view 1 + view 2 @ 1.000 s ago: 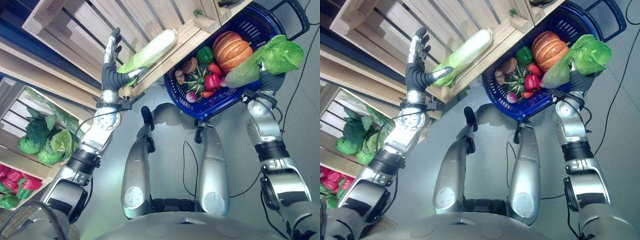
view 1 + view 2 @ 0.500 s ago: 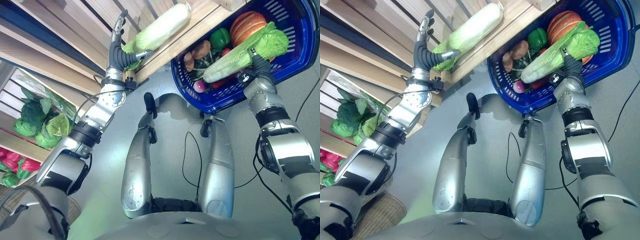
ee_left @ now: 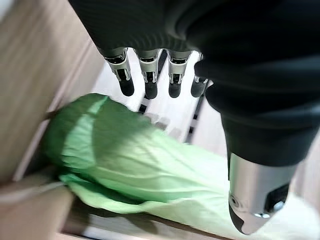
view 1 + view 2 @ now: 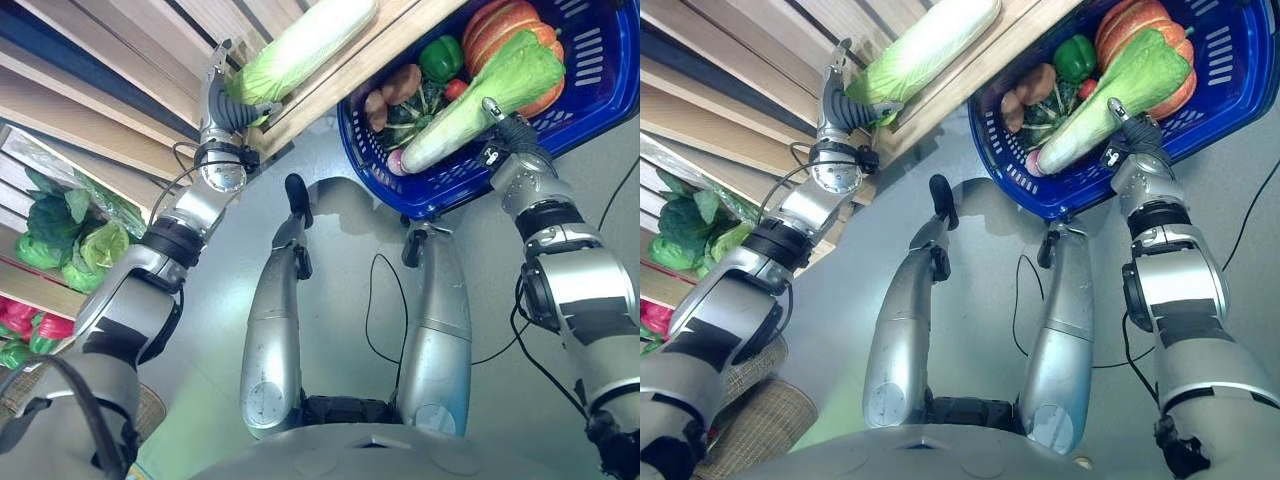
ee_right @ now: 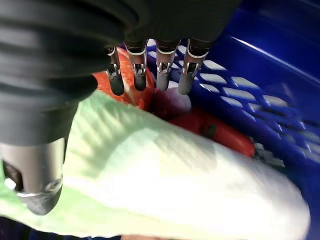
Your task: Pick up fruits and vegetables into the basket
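Right now, as I read my feeds:
Right hand: my right hand [image 4: 508, 135] sits over the blue basket [image 4: 600, 85]. In its wrist view the fingers [image 5: 159, 79] are straight and spread above a napa cabbage [image 4: 478, 98], with the thumb [image 5: 34, 176] on the near side of it. I see the cabbage lying between thumb and fingers, not clamped.
Cabbage in the basket: this one lies slantwise across the basket's load, its leafy green end up by the pumpkin and its white stem end low, beyond my thumb.
Basket load: past my fingertips are an orange pumpkin [image 4: 505, 25], a green pepper [image 4: 441, 57], a brown round vegetable [image 4: 401, 84], a dark green one beside it, and red pieces [image 5: 220, 135] under the cabbage.
Left hand: my left hand [image 4: 222, 105] is up at the wooden crate shelf [image 4: 330, 85]. The fingers [image 3: 150, 75] are straight and apart, the thumb [image 3: 257, 195] set wide from them, holding nothing.
Second cabbage: another napa cabbage [image 4: 300, 48] lies on the crate's slats, its green leafy end [image 3: 115, 150] just under my left fingers and between them and the thumb. I cannot tell whether they touch it.
Lower crates: well below my left hand I see green cabbages [image 4: 70, 235] in one crate and red peppers [image 4: 18, 318] in the next.
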Robot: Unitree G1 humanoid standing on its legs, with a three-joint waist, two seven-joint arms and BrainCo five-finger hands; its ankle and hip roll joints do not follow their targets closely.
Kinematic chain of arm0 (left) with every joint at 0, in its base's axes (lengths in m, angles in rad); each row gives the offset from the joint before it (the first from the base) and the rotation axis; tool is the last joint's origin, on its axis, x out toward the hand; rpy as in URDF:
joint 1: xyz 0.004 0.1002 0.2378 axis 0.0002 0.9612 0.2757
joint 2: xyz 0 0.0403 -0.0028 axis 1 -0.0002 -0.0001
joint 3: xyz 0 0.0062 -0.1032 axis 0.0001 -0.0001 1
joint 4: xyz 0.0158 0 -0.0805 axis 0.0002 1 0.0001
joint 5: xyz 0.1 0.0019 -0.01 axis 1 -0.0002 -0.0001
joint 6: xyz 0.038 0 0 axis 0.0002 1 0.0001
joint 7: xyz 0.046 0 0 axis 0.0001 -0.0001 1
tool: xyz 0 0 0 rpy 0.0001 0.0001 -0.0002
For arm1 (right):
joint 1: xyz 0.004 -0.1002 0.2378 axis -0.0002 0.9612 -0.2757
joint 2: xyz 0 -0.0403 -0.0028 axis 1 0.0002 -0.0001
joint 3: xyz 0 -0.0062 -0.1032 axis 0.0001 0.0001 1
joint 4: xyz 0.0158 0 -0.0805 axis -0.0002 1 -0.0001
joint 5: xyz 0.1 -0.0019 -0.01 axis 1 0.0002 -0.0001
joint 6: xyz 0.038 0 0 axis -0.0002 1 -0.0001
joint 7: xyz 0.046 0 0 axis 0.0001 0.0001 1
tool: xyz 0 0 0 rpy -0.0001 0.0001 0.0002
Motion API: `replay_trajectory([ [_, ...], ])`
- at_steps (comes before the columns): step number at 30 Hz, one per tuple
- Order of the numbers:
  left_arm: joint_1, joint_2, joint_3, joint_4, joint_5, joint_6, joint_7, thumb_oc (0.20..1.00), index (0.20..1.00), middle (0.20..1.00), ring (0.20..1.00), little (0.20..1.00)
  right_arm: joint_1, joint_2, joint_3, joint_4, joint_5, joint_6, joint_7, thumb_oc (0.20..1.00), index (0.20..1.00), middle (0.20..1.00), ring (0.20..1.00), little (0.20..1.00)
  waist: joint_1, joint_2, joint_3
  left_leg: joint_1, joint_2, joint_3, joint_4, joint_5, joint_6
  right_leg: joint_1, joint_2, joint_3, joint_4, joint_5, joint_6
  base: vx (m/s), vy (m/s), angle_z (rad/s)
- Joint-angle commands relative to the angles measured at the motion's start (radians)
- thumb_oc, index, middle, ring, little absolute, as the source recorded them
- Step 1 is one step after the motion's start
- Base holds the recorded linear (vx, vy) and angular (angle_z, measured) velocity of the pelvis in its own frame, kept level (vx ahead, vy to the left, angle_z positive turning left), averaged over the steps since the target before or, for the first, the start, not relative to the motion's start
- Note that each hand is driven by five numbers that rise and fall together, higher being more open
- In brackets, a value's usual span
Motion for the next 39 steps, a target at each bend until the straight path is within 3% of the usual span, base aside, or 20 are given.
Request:
replay_trajectory([
  [1, -0.022, 0.004, 0.041, 0.059, 0.085, 0.062, 0.017, 1.0, 1.0, 1.0, 1.0, 1.0, 0.077, -0.067, 0.064, -0.084, -0.104, -0.05, -0.092, 1.0, 1.0, 1.0, 1.0, 1.0, -0.047, 0.076, -0.044, -0.056, -0.007, 0.023, 0.124, -0.085, 0.025, 0.022, 0.086, 0.025, 0.007, -0.016, 0.049, 0.0, 0.067, -0.04],
  [6, -0.062, 0.027, 0.04, 0.152, 0.122, 0.146, 0.005, 1.0, 1.0, 1.0, 1.0, 1.0, 0.214, -0.09, 0.113, -0.386, -0.215, -0.053, -0.254, 1.0, 1.0, 1.0, 1.0, 1.0, -0.107, 0.045, -0.044, -0.047, 0.008, 0.044, 0.109, -0.079, 0.009, 0.017, 0.101, 0.052, -0.013, -0.004, 0.05, 0.01, 0.082, -0.13],
  [9, -0.07, 0.04, 0.045, 0.195, 0.131, 0.186, 0.007, 1.0, 1.0, 1.0, 1.0, 1.0, 0.328, -0.108, 0.111, -0.558, -0.354, -0.052, -0.293, 1.0, 1.0, 1.0, 1.0, 1.0, -0.148, 0.028, -0.044, -0.04, 0.015, 0.058, 0.102, -0.079, 0.0, 0.015, 0.11, 0.071, -0.022, -0.001, 0.052, 0.01, 0.102, -0.16],
  [11, -0.053, 0.041, 0.052, 0.218, 0.147, 0.2, 0.01, 1.0, 1.0, 1.0, 1.0, 1.0, 0.419, -0.109, 0.106, -0.666, -0.434, -0.051, -0.29, 1.0, 1.0, 1.0, 1.0, 1.0, -0.177, 0.016, -0.044, -0.014, 0.016, 0.057, 0.113, -0.112, -0.014, 0.037, 0.114, 0.087, -0.013, -0.034, 0.061, 0.09, 0.12, -0.16],
  [18, -0.024, 0.06, 0.099, 0.274, 0.182, 0.214, -0.023, 1.0, 1.0, 1.0, 1.0, 1.0, 0.629, -0.086, 0.101, -0.905, -0.57, -0.075, -0.223, 1.0, 1.0, 1.0, 1.0, 1.0, -0.25, -0.02, -0.044, 0.006, 0.031, 0.087, 0.115, -0.122, -0.03, 0.041, 0.128, 0.122, -0.019, -0.037, 0.062, 0.04, 0.09, -0.16],
  [22, -0.015, 0.069, 0.111, 0.32, 0.16, 0.224, -0.082, 1.0, 1.0, 1.0, 1.0, 1.0, 0.706, -0.086, 0.106, -0.964, -0.548, -0.109, -0.158, 1.0, 1.0, 1.0, 1.0, 1.0, -0.277, -0.037, -0.044, 0.013, 0.041, 0.104, 0.12, -0.126, -0.032, 0.044, 0.137, 0.136, -0.022, -0.035, 0.065, 0.03, 0.055, -0.25],
  [30, -0.019, 0.055, 0.105, 0.451, 0.106, 0.259, -0.199, 1.0, 1.0, 1.0, 1.0, 1.0, 0.733, -0.089, 0.122, -1.011, -0.493, -0.095, -0.124, 1.0, 1.0, 1.0, 1.0, 1.0, -0.302, -0.058, -0.044, 0.025, 0.052, 0.123, 0.125, -0.129, -0.031, 0.06, 0.144, 0.146, -0.037, -0.03, 0.065, 0.01, 0.017, -0.07],
  [34, -0.025, 0.051, 0.104, 0.499, 0.097, 0.31, -0.211, 1.0, 1.0, 1.0, 1.0, 1.0, 0.729, -0.088, 0.126, -1.023, -0.45, -0.076, -0.128, 1.0, 1.0, 1.0, 1.0, 1.0, -0.308, -0.065, -0.044, 0.033, 0.056, 0.132, 0.122, -0.129, -0.029, 0.068, 0.149, 0.146, -0.044, -0.029, 0.062, 0.01, 0.023, -0.06],
  [35, -0.027, 0.052, 0.102, 0.509, 0.103, 0.325, -0.211, 0.567, 0.567, 0.567, 0.567, 0.567, 0.73, -0.087, 0.125, -1.023, -0.437, -0.081, -0.129, 1.0, 1.0, 1.0, 1.0, 1.0, -0.31, -0.067, -0.044, 0.034, 0.057, 0.134, 0.122, -0.129, -0.029, 0.07, 0.15, 0.147, -0.045, -0.03, 0.062, 0.0, 0.02, -0.05],
  [36, -0.031, 0.053, 0.099, 0.519, 0.104, 0.342, -0.211, 0.2, 0.2, 0.2, 0.2, 0.2, 0.731, -0.086, 0.123, -1.024, -0.43, -0.084, -0.128, 1.0, 1.0, 1.0, 1.0, 1.0, -0.312, -0.068, -0.044, 0.033, 0.058, 0.135, 0.124, -0.129, -0.029, 0.069, 0.151, 0.147, -0.044, -0.03, 0.061, 0.0, 0.015, -0.05],
  [39, -0.031, 0.053, 0.098, 0.54, 0.116, 0.376, -0.216, 0.2, 0.2, 0.2, 0.2, 0.2, 0.736, -0.086, 0.114, -1.04, -0.422, -0.096, -0.124, 1.0, 1.0, 1.0, 1.0, 1.0, -0.314, -0.072, -0.044, 0.031, 0.058, 0.132, 0.129, -0.132, -0.026, 0.07, 0.153, 0.148, -0.043, -0.03, 0.058, 0.0, 0.008, -0.04],
])
